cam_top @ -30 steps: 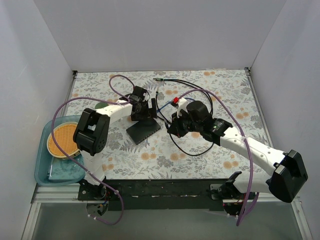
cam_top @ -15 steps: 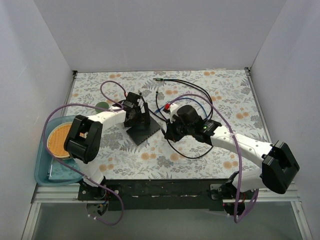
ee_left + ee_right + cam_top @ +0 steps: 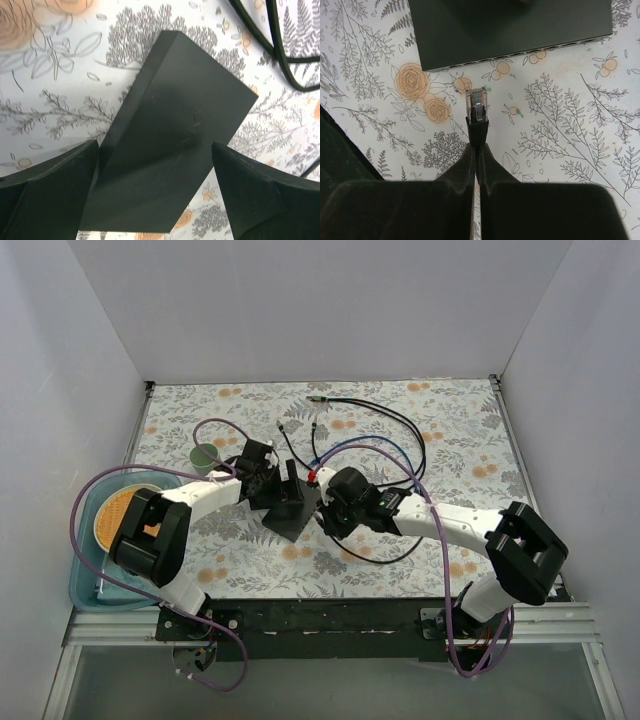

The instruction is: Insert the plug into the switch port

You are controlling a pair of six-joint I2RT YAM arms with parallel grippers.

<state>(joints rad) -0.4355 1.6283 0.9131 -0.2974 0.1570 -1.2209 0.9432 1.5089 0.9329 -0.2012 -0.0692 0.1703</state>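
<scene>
The flat dark grey switch box lies on the flowered cloth between my left gripper's wide-spread fingers; cloth shows between the box and the right-hand finger. From above, the left gripper straddles the box. My right gripper is shut on the black boot of a clear plug. The plug points at the box's long edge, where a row of ports shows, and stops a short gap from it. From above, the right gripper sits just right of the box.
Black and blue cables loop over the cloth behind and to the right of the box; one black loop passes near the box's far corner. A teal tray with an orange disc sits far left, a green round thing behind it.
The left gripper has come toward the near side and settled astride the box, which turned a little. The right gripper has carried the plug left, up close to the box's ported edge.
</scene>
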